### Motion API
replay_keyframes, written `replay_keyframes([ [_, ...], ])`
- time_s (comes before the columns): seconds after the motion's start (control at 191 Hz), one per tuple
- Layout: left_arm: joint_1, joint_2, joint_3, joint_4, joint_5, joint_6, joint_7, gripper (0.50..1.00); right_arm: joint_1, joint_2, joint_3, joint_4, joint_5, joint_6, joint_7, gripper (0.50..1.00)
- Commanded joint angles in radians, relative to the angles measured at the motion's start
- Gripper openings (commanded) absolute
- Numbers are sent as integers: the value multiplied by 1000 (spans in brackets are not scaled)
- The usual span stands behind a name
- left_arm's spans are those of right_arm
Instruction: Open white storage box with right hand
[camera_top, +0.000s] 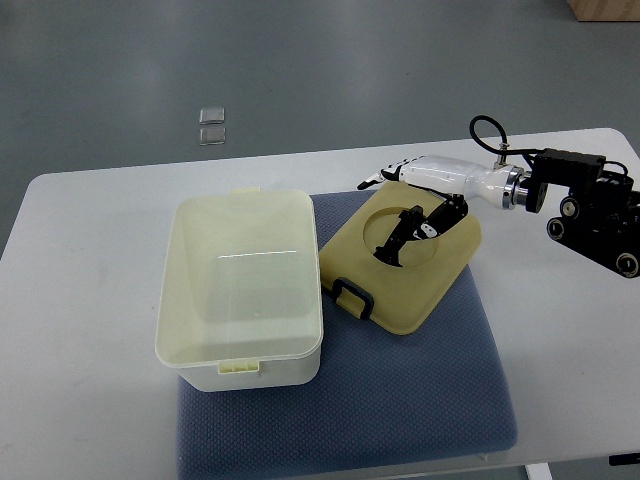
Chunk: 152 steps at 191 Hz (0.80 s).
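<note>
Nearest, a blue-grey mat (420, 400) covers the white worktop (70, 400); on its left side the white storage box (240, 290) stands open, lidless; its yellowish lid (420, 285) lies just beside it, tilted against the box's right wall; farther back the right hand (420, 205) moves over the lid, fingers (400, 238) open, gripping nothing

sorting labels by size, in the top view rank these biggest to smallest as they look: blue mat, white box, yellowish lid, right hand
1. blue mat, though the box and lid cover part of it
2. white box
3. yellowish lid
4. right hand, smallest
</note>
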Motion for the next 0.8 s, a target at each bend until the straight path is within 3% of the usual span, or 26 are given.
replay_keyframes([
  [0.0,0,0,0,-1,0,1,1,1000,2,-6,19,0,49,10,0,911],
  [0.378,0,0,-1,-1,0,1,0,1000,0,-10,92,-2,356,12,0,926],
  [0.792,0,0,0,-1,0,1,0,1000,-57,33,137,-80,967,58,0,926],
])
